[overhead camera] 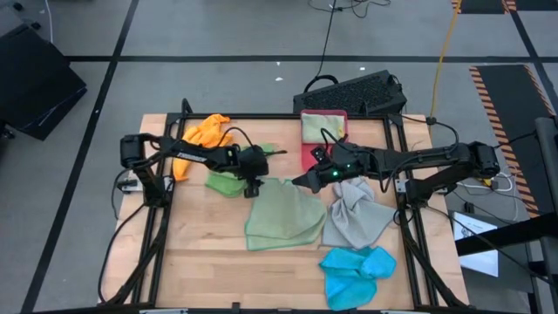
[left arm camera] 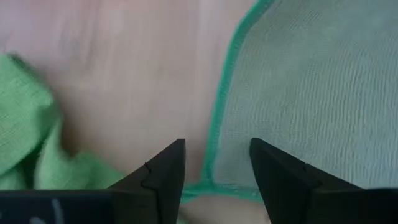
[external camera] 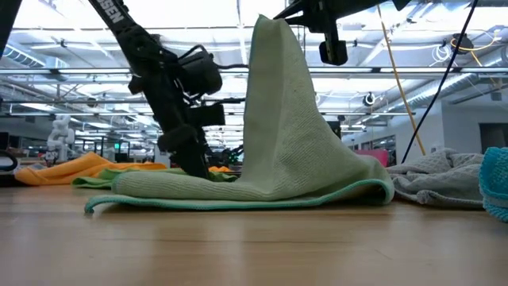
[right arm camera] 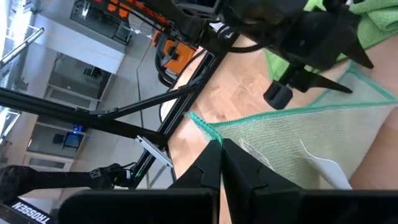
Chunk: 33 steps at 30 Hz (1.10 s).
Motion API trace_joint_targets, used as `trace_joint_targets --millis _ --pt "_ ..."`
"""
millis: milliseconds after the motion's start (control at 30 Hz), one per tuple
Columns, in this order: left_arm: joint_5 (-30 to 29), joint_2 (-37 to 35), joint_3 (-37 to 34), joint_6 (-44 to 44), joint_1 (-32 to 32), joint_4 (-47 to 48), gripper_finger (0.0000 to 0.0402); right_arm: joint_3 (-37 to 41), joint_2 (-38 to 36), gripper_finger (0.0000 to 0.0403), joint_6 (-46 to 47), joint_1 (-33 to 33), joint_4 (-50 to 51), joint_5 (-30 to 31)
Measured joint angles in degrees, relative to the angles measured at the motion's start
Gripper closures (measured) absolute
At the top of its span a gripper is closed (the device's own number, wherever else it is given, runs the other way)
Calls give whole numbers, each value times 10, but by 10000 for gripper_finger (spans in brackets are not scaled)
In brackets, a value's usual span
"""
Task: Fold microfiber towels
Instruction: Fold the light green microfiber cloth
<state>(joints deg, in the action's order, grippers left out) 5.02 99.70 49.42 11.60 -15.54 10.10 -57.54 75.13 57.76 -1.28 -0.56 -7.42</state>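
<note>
Right gripper (overhead camera: 307,181) pinching pale sage green microfiber towel (overhead camera: 283,218), lifting its corner at frame centre | left gripper (overhead camera: 254,186) hovering unclenched, empty, beside towel's left edge

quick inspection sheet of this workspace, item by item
surface: wooden table top, bare at the front left
job's things: sage towel with one corner lifted high, orange towel, bright green towel, grey towel, blue towel
clutter: red tray holding a folded cloth at the back edge
grippers: right gripper shut on the sage towel's corner; left gripper open over its edge
cables: black lead on the floor, yellow cord
surroundings: black case behind the table
</note>
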Motion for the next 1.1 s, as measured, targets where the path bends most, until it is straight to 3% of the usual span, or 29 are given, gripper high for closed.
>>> trace_joint_targets --millis 133,233,367,467,600,900,1100 --pt "11 0 2 1 -2 33 219 0 0 403 0 0 0 0" --pt "23 0 2 23 -2 38 242 0 0 403 -4 0 2 0" --pt "40 0 1 51 1 41 322 0 0 403 -14 -2 4 4" --pt "42 -5 1 44 3 61 385 1 0 403 -21 -1 8 42" --pt "17 -54 -4 5 8 129 394 25 0 403 -34 2 -4 109" --pt "-61 -268 -1 -109 49 209 397 119 5 403 -56 0 -144 252" --pt "-137 -357 -1 -174 66 274 398 127 60 383 -126 -11 -239 269"
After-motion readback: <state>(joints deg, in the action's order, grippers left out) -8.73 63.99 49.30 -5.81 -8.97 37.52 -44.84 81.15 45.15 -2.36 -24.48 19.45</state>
